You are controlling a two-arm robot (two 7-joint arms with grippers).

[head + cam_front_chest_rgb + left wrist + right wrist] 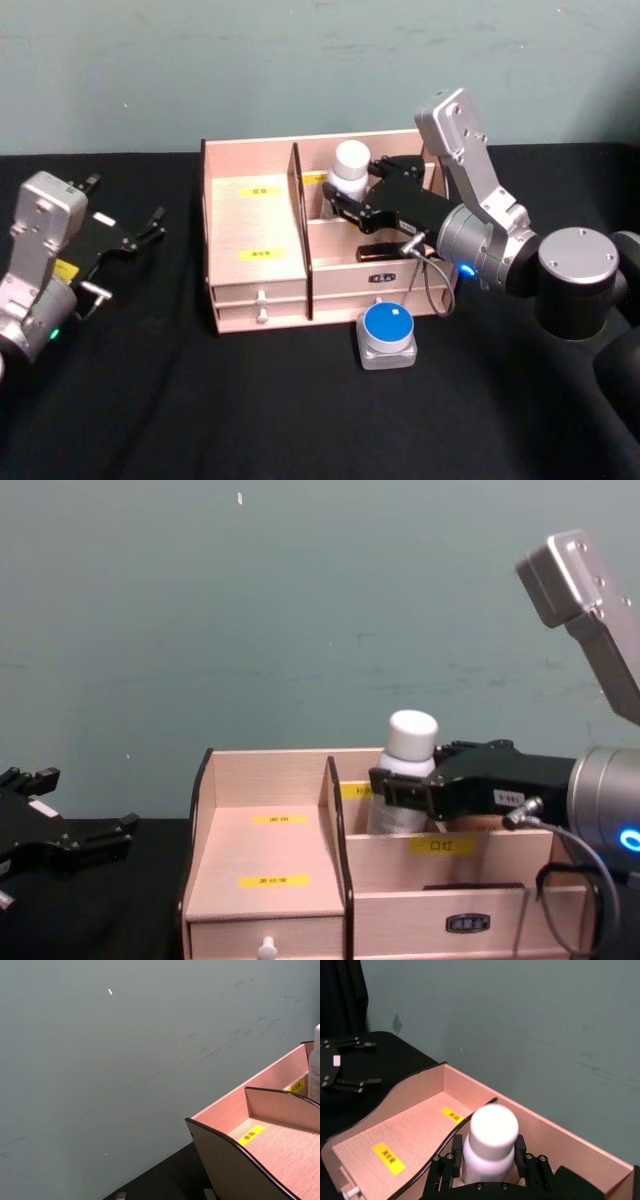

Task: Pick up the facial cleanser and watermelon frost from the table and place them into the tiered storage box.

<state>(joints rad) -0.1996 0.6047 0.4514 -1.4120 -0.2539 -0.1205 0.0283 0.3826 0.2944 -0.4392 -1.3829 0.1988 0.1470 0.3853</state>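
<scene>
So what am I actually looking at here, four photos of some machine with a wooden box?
It is one robot with two arms, each ending in a claw, photographed at the same moment by four cameras: one on its head looking down, one on its chest looking across, and one on each wrist. On the black table stands a light wooden tiered storage box with yellow labels and small drawers. The right claw is opening around a white bottle with a round white cap, letting go of it upright in the box's rear right compartment. In front of the box sits a small grey container with a round blue lid. The left claw waits open, off to the left of the box.
</scene>
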